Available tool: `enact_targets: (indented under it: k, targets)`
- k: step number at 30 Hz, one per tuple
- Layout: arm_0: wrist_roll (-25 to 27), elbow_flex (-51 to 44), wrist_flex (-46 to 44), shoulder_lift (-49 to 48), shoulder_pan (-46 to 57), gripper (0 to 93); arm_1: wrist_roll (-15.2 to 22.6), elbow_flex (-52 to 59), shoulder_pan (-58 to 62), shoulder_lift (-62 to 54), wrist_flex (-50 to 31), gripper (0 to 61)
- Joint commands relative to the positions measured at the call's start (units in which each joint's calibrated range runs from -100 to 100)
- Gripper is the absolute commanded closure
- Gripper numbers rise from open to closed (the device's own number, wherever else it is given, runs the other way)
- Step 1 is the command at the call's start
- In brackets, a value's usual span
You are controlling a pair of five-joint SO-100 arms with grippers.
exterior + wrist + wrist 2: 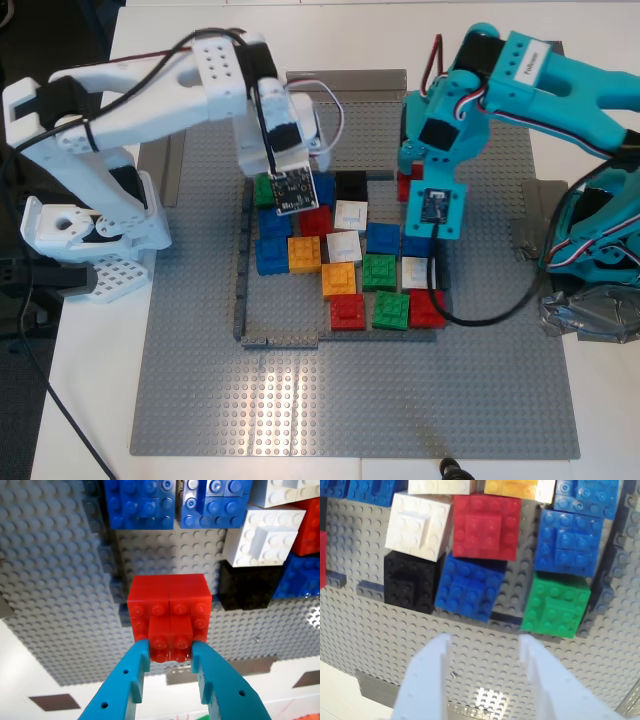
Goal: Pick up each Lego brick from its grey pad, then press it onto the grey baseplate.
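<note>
Our first hand (170, 652), the teal one, pinches the small top block of the red studded plastic brick (169, 607), which sits on the big grey studded baseplate (55, 580). We think it needs a firm push down next. Our second hand (482, 650), the white one, hangs spread and empty above the plate.

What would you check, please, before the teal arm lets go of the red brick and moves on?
1. Red brick between the fingers of my first hand: ok, gripped by its raised centre block.
2. Brick seated on the grey baseplate: cannot tell, no side view.
3. Brick aligned with the black brick beside it: ok, edges look parallel.
4. My second hand empty and open: ok.
5. Second hand apart from the blue brick: ok, gap visible.
6. Grey baseplate holding more bricks: ok, several in view.
</note>
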Motion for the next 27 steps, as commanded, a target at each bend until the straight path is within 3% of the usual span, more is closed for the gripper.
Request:
enact_targets:
  k: [1, 12, 21, 27]
  targets:
    - [-0.30, -1.16, -2.06, 1.56, -0.25, 92.7, 0.25, -6.11, -2.71, -5.39, 4.32, 54.0]
    - [-0.35, -1.16, -4.75, 6.88, -0.32, 92.7, 4.25, -14.06, -12.93, -5.56, 13.27, 61.1]
    - [-1.23, -1.07, -5.81, 8.59, -1.19, 92.7, 5.52, -15.50, -24.90, -4.79, 12.29, 61.2]
    - [-2.30, -0.62, -7.76, 8.59, -2.13, 92.7, 5.03, -22.01, -30.13, 1.57, 12.78, 61.2]
